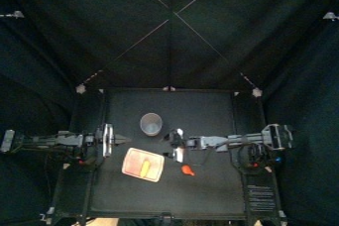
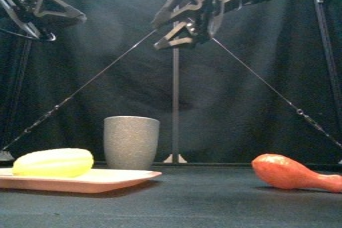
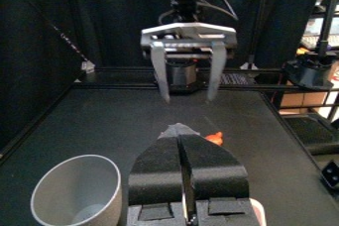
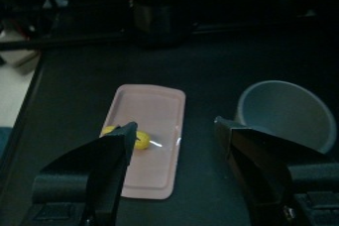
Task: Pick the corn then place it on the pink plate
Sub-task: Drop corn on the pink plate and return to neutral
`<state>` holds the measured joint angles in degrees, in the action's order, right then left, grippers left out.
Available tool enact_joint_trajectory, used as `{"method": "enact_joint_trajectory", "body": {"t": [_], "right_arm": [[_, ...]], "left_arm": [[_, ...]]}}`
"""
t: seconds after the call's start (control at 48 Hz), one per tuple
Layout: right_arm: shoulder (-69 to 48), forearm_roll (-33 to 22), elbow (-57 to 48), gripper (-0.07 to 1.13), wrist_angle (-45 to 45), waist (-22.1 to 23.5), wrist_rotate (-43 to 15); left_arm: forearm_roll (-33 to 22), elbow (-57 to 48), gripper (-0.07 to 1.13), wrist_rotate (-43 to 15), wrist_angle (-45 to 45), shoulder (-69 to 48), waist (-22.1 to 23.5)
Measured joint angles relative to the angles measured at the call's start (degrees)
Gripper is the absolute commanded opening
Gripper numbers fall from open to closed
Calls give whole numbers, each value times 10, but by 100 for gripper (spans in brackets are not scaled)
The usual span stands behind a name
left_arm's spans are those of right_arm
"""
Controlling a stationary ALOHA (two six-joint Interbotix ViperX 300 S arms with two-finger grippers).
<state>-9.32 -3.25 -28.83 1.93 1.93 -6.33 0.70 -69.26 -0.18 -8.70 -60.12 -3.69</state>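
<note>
Corn is lying on its side on the pink plate, toward the plate's left end in the front view, and nothing is gripping it. The plate is sitting flat on the desk, left of the middle. A tall grey speckled cup is standing upright just behind the plate, apart from it. An orange-red toy shaped like a drumstick is lying on the desk well to the right of the plate. The right arm's fingers are hanging spread wide and empty, high above the desk near the plate and cup. In the right wrist view the corn is showing far below, partly hidden behind the tip of the left-hand finger. The left arm's fingers are pressing together on nothing, raised above the desk at its left side.
</note>
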Motion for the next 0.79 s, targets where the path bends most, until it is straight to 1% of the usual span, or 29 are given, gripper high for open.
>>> {"method": "enact_joint_trajectory", "body": {"t": [0.062, 0.146, 0.292, 0.438, 0.688, 0.792], "right_arm": [[-53, -4, -42, 96, -19, 12, 1], [-118, -6, -89, 96, -51, 15, 1], [-232, -6, -167, 96, -99, 13, -2], [-336, -4, -229, 96, -110, 2, 2], [-417, -8, -274, 96, -112, -13, 2], [-425, -9, -283, 96, -112, -13, 3]], "left_arm": [[0, 0, -3, 0, 0, -1, 1], [1, 0, -3, 0, -1, -1, 1], [0, 0, -3, 0, 0, -3, 0], [0, 0, -3, 0, -1, -4, 0], [0, 0, -3, 0, -5, -6, -2], [0, 0, -3, 0, -6, -6, -2]]}}
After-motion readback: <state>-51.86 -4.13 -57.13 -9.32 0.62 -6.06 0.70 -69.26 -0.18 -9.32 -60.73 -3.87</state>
